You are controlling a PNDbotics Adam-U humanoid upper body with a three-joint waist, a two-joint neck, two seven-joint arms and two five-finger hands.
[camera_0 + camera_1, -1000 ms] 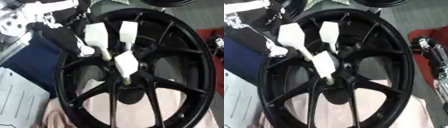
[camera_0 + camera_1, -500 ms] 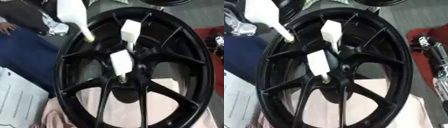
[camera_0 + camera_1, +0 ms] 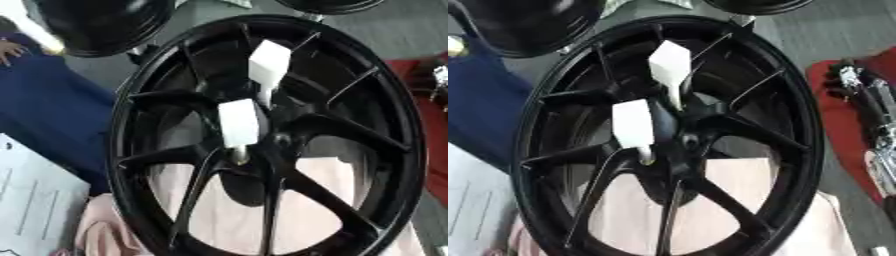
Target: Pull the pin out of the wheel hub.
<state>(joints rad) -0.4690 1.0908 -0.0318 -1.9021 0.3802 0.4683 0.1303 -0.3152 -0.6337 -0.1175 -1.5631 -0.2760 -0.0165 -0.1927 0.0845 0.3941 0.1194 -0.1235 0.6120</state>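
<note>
Left eye view: the black wheel point(image 3: 262, 135) fills the frame, and two white-handled pins still stand in its hub, one upper point(image 3: 268, 67) and one lower point(image 3: 238, 123), so by my reading pulling remains to be done. Part of the right robot hand shows here.

Right eye view: the same two pins sit near the hub point(image 3: 677, 145); only the right hand appears, so the left one's state cannot be told

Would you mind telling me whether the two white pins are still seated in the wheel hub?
Seated. The upper pin and the lower pin both stand with tips in the wheel hub.
</note>
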